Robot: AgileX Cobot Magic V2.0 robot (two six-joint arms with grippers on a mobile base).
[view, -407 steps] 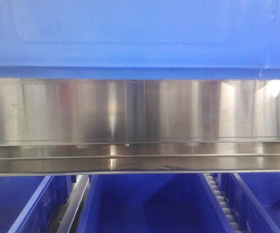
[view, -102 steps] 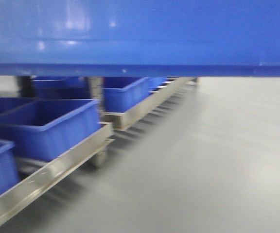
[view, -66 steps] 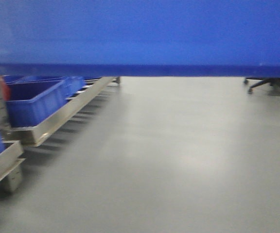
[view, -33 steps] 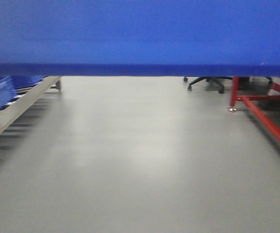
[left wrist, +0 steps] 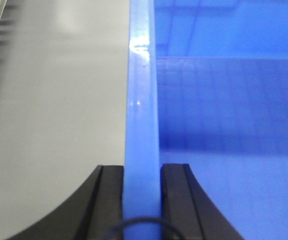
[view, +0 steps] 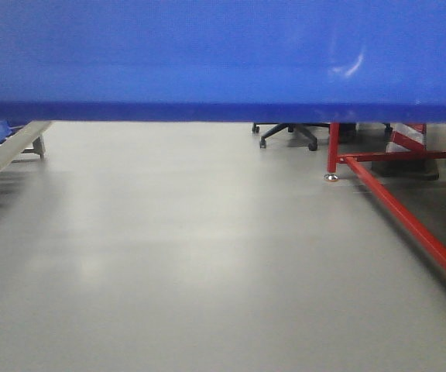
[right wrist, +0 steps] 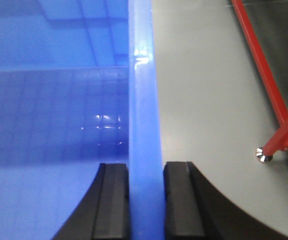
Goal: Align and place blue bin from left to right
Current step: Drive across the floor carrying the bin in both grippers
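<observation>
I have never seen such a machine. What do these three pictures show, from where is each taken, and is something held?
This is a robot with two arms on a mobile base. The front picture looks forward from the robot: the blue band on top is the blue bin it carries; below are the grey floor, a red frame and a chair base. The other two pictures come from cameras on the wrists. In each, two black fingers pinch the bin's rim: the left fingers on one side wall, the right fingers on the opposite one. Both arms hold the bin above the floor.
</observation>
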